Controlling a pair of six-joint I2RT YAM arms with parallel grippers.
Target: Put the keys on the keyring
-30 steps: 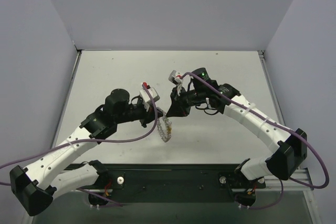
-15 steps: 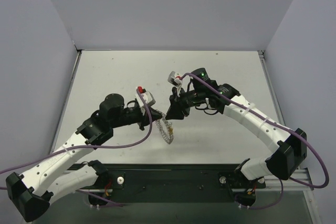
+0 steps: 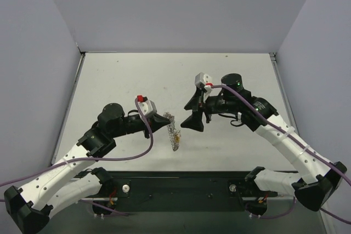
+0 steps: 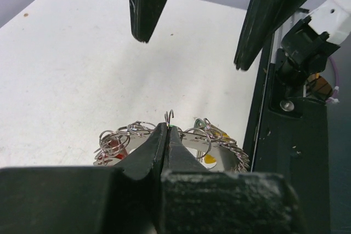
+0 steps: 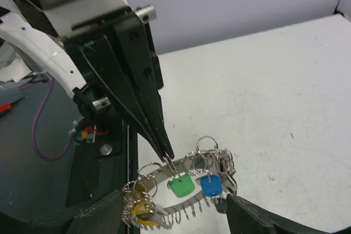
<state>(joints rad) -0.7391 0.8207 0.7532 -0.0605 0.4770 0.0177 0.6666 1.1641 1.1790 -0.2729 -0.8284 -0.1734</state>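
The right claw has just let go. A second ago it was closed up against the keyring; now its jaws stand wide with nothing between them, and it has drawn back to its own side, clear of the ring. The left claw has stayed pinched tight on the ring's top edge, so the ring hangs from its tips well above the worktop, between the two claws. Green, blue and yellow keys dangle from the ring by small split rings. The release probably means one more key is threaded on. No loose keys show in any view, so the job looks nearly done.
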